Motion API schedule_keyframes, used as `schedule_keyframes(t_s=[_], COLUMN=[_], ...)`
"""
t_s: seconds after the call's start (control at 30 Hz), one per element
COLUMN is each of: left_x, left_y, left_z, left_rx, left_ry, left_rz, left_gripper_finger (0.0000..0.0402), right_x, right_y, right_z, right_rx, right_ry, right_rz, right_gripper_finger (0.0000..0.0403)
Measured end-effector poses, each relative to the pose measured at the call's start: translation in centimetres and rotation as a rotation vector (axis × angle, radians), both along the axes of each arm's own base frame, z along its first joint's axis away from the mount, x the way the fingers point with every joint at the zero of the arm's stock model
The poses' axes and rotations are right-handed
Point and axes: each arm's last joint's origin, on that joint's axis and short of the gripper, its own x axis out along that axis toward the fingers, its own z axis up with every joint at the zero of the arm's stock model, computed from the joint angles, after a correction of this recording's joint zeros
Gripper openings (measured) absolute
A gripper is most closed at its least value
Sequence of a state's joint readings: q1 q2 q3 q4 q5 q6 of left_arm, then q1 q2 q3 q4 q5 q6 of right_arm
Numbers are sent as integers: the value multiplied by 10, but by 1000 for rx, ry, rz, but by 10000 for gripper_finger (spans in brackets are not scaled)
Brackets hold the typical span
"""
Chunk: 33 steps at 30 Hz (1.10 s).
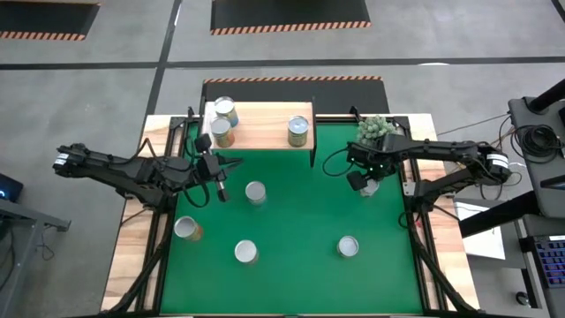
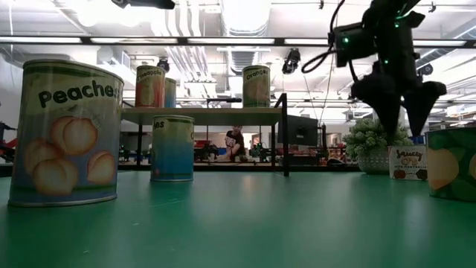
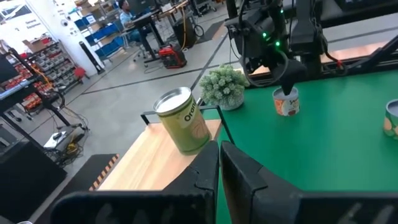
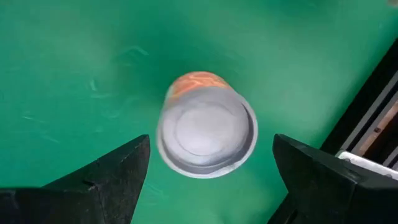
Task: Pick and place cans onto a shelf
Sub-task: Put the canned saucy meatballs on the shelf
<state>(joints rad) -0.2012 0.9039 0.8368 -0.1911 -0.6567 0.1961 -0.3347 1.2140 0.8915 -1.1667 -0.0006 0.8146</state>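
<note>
- Nearest in the low view, a peaches can (image 2: 68, 134) stands on the green mat (image 1: 300, 212), one of five cans loose there
- At 3 o'clock on the mat, the right gripper (image 4: 208, 165) hangs straight above an orange-labelled can (image 4: 207, 129), jaws released wide on either side, not touching it
- That tin looks rigid, smooth and fairly light (my judgement); grip the curved wall at mid-height
- The left gripper (image 3: 219, 163) waits at 9 o'clock, fingers clenched on nothing
- Farthest, at 12 o'clock, the shelf (image 1: 260, 126) carries three cans; eight cans in all
</note>
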Motion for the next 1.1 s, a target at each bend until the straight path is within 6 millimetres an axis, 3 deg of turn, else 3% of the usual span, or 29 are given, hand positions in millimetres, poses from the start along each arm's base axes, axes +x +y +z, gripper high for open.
schedule_keyframes(t_s=[0.47,1.1], left_x=[0,1], left_y=[0,0], left_z=[0,-2], left_rx=[2,3], left_ry=[4,13], left_rz=[-1,-2], left_gripper_finger=[0,0], right_x=[-2,-4], right_y=[2,2], right_z=[-20,-17], right_rx=[24,14], right_ry=[-28,-36], right_rz=[10,32], right_gripper_finger=[325,325])
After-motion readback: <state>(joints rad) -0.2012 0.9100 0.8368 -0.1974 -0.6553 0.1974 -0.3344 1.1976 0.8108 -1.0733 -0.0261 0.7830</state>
